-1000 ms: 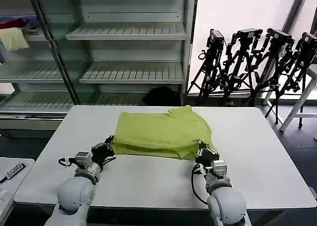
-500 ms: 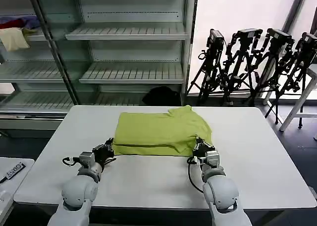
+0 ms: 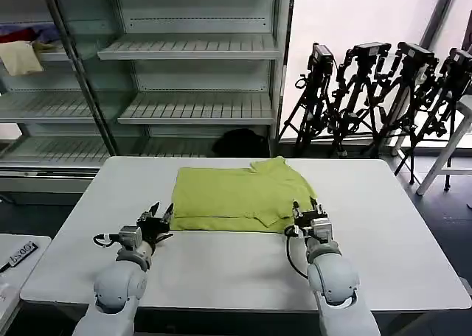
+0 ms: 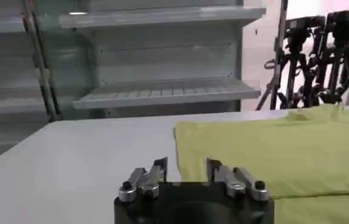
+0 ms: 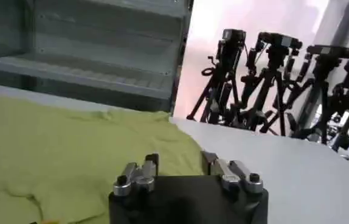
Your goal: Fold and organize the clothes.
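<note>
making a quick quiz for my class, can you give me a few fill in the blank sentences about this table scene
1. The shirt lying on the white table is ____ in colour.
2. The left gripper sits at the shirt's near-left corner with its fingers ____.
3. The right gripper sits at the shirt's near-____ corner, open and holding nothing.
4. The stands grouped behind the table by the bright wall are black ____.

Missing words: yellow-green; open; right; tripods
</note>
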{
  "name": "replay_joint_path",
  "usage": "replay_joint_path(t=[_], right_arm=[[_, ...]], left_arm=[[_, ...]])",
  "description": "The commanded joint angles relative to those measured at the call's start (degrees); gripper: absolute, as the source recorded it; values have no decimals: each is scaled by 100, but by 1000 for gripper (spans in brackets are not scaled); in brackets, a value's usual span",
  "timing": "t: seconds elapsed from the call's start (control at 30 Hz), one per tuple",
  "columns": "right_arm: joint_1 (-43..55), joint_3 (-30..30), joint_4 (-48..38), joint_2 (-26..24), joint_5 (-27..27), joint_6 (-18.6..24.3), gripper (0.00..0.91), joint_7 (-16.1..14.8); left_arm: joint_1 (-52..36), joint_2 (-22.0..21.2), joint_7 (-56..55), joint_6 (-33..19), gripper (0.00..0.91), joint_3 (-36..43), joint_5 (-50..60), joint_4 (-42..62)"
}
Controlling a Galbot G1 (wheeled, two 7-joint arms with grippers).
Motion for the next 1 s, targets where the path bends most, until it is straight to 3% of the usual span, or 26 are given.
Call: replay_joint_path(t=[0.03,0.37,0.43,0.47,0.63,0.73,0.77,0.83,0.87,0.93,1.0], right_arm=[[-707,501,420,-71,20,64,907,-195],[-1077,821,339,-71,325,144,907,-274],[-1104,829,295,-73,322,168,856,-283],[-1120,828,249,-73,315,195,786,-309],[-1065,762,79,-37,271,242,615,-314],[-990,694,20,-16,209,227,453,-311],[-960,661,-4,-15,158,210,363,-306],[-924,621,-32,-16,112,190,312,-308],[-908,603,-48,-15,93,179,181,-304],[-888,576,-77,-7,63,164,81,-305],[-874,549,-94,-4,43,151,0,-309]], left_arm=[[149,6,-28,7,907,7,41,-65],[353,-16,36,111,907,90,176,-129],[380,-13,51,126,907,103,194,-155],[402,-15,52,137,907,114,207,-174],[420,-25,68,147,907,135,255,-183],[419,-23,76,145,907,136,275,-167],[417,-22,80,145,907,134,278,-157],[414,-22,82,144,907,131,278,-142],[415,-21,83,144,907,132,273,-135],[416,-23,84,148,907,130,279,-119],[422,-19,91,147,836,133,282,-107]])
